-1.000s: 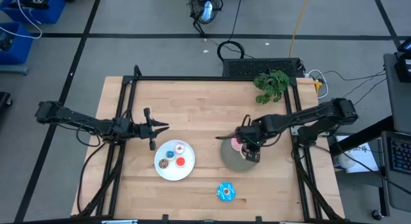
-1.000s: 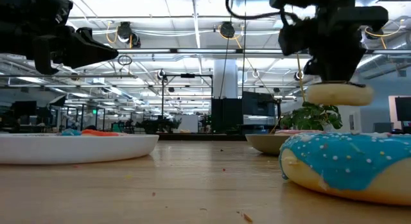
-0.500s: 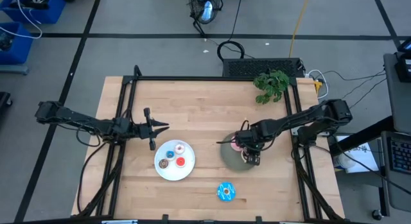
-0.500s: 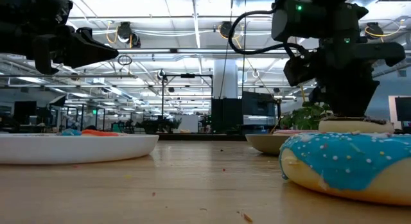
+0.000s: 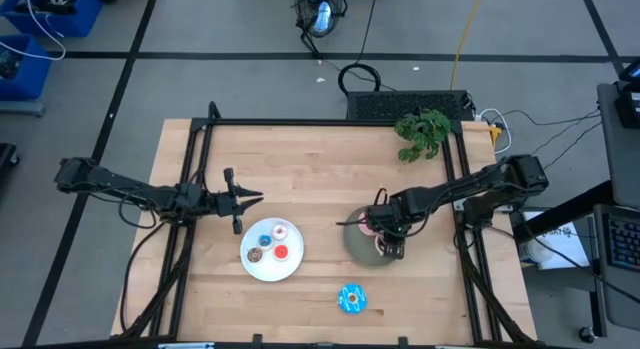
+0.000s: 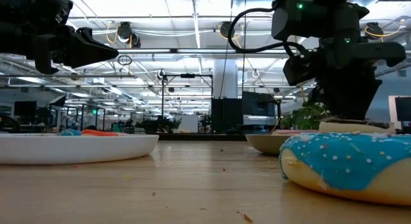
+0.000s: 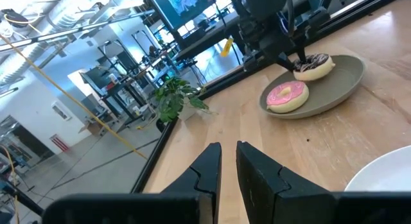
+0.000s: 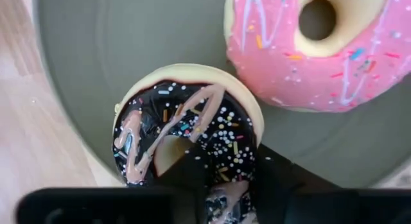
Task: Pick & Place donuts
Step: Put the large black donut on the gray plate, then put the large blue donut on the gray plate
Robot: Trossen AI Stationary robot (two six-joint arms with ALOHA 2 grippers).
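A brown sprinkled donut lies flat on the grey plate, next to a pink donut. My right gripper points down over it, slightly open, with one finger in the donut's hole and the other outside its rim. A blue donut lies on the table near the front edge. Several tiny donuts sit on the white plate. My left gripper hovers level and slightly open, just to the far left of the white plate. My right gripper comes at the brown donut from above. One finger stands in its hole and the other just outside the rim, with the ring's near side between them. The donut lies flat on the grey plate. I cannot tell whether the fingers touch it.
A small green plant stands at the table's far right corner. A black frame runs along the left, far and right edges. Bare wood lies between the two plates and across the table's far half.
My right gripper has come down with the brown donut. The donut hung clear above the grey plate a second ago and now lies on it beside the pink donut.
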